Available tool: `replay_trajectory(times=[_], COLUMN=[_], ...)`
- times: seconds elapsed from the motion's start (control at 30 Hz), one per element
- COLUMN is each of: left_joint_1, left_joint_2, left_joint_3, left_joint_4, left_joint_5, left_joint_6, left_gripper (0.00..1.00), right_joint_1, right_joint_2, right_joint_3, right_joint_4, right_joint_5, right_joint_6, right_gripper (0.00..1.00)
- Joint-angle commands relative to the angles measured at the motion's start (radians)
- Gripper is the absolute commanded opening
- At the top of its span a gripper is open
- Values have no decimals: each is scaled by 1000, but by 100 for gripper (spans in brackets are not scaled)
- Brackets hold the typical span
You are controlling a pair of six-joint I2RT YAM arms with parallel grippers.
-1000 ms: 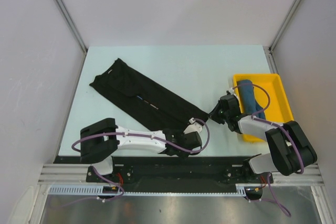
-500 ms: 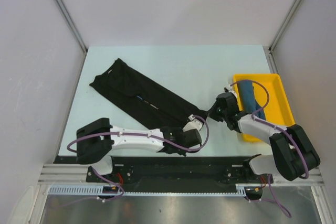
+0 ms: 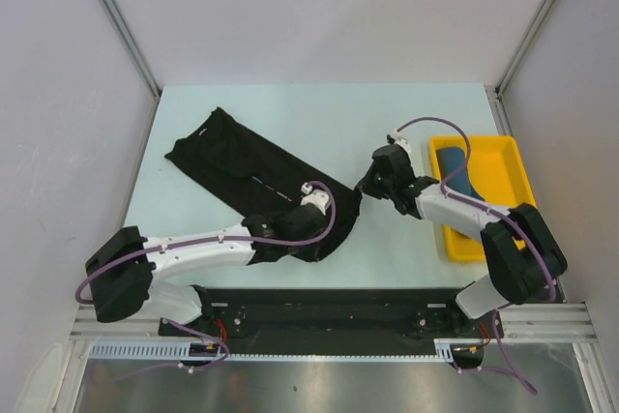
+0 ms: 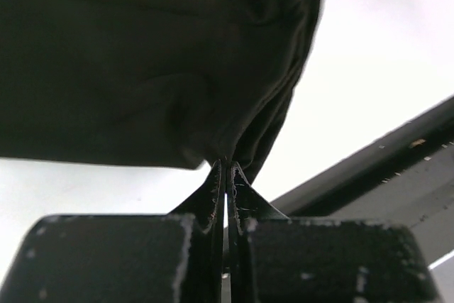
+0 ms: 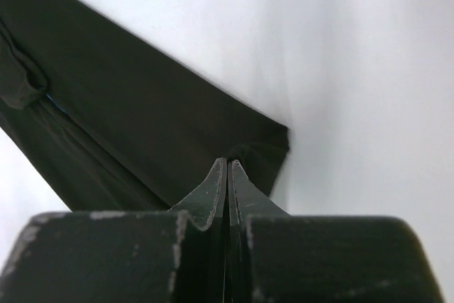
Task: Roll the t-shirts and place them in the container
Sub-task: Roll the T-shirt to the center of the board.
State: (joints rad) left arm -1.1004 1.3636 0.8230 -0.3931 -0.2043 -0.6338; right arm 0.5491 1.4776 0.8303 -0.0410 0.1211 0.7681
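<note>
The black t-shirt (image 3: 242, 166) lies folded into a long strip that runs diagonally from far left to near right. My left gripper (image 3: 327, 235) is shut on the near corner of the strip's end; the left wrist view shows the black cloth (image 4: 142, 69) bunched and lifted above the closed fingertips (image 4: 213, 189). My right gripper (image 3: 363, 188) is shut on the other corner of that end, and in the right wrist view the cloth (image 5: 128, 125) stretches away to the left. The dark teal-blue t-shirt (image 3: 455, 179) lies rolled up in the tray.
The yellow tray (image 3: 513, 181) stands at the right edge of the table, beside my right arm. The black mounting rail (image 3: 338, 307) runs along the near edge. Grey walls enclose the table on three sides.
My left gripper has shut on the shirt's end. Both grippers have moved up the table and to the left, carrying that end off the surface and back over the strip.
</note>
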Motion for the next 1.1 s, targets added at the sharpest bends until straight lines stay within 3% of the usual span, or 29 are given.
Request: replay_trajectory(times=[0.0, 0.23, 0.53, 0.83, 0.93, 0.97, 1.03, 1.07], left_joint_1=[76, 211, 353, 448, 461, 464, 474, 478], left_joint_2=[-76, -149, -195, -231, -242, -250, -288, -303], left_joint_3=[-90, -218, -265, -268, -266, -272, -283, -289], left_joint_4=[82, 160, 181, 152, 132, 120, 119, 115], left_joint_5=[92, 166, 261, 273, 264, 255, 247, 244], left_joint_6=[-66, -145, -170, -161, -155, -153, -153, -153], left_gripper=[0, 0, 0, 9, 21, 39, 56, 58], right_joint_1=[29, 63, 75, 78, 75, 75, 69, 69], right_joint_2=[99, 251, 371, 405, 389, 382, 350, 339], right_joint_3=[125, 274, 394, 417, 418, 418, 418, 418], right_joint_4=[18, 30, 30, 32, 30, 29, 29, 18], right_joint_5=[52, 49, 38, 31, 6, 6, -4, 0], right_joint_6=[10, 31, 22, 0, -30, -39, -71, -81], right_gripper=[0, 0, 0, 0, 6, 16, 28, 37])
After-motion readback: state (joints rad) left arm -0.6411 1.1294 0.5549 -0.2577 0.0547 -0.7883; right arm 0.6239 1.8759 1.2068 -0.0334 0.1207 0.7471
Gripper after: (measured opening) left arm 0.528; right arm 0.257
